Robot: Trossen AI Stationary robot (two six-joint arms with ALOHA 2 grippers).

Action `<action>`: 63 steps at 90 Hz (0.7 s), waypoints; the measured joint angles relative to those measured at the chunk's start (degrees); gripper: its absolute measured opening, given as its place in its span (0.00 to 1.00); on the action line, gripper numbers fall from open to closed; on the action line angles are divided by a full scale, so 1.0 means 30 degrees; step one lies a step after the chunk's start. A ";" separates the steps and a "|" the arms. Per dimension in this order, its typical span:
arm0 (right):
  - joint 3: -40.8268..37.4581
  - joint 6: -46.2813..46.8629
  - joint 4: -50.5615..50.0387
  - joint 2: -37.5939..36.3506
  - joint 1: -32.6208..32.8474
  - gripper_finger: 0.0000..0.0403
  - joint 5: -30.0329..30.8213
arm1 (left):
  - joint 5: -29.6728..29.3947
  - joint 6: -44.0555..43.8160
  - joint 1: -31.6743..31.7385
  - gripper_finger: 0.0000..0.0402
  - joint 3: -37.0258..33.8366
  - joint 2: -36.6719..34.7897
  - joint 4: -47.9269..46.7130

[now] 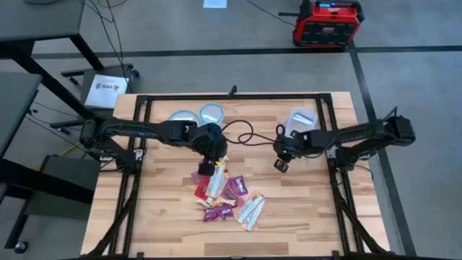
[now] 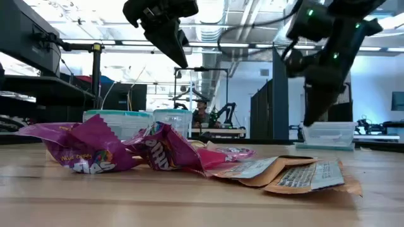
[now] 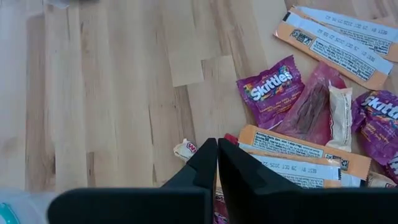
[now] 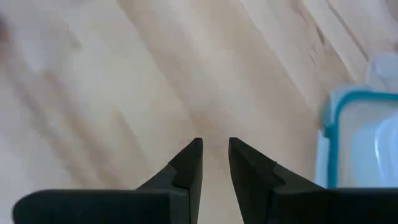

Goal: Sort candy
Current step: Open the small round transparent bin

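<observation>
table (image 1: 166, 224): wood slats | on it: candy (image 1: 227, 196), clear containers (image 1: 301, 119)

Red wrapped candy (image 3: 219, 202) mostly hidden behind left gripper (image 3: 217, 155) fingers; magenta Skittles packet (image 3: 379, 124) cut off at frame edge.

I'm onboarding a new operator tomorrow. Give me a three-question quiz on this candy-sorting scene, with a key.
1. True or false: the left gripper holds a candy.
2. Which gripper is over bare wood, away from the candy pile? A) left B) right
3. Fill in: the two round containers stand at the table's ____ edge, seen from above: far or near?

Key
1. False: its fingers are shut with nothing between them, above the pile's edge.
2. B: the right wrist view shows only wood and a blue-rimmed square container.
3. Far.
</observation>
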 joint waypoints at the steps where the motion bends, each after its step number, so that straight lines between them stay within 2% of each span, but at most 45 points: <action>1: 0.0000 0.0000 0.0049 -0.0072 0.0064 0.16 -0.0004 | 0.0000 0.0000 0.0000 0.00 0.0000 0.0000 0.0000; 44: 0.0036 0.0146 0.2703 -0.1741 0.2388 0.16 -0.0064 | 0.0007 -0.0945 0.0007 0.00 0.0000 0.0000 0.0118; 63: 0.0036 -0.0751 0.3614 -0.1690 0.1907 0.16 -0.0076 | 0.0015 -0.1870 0.0182 0.12 0.0000 0.0000 0.0291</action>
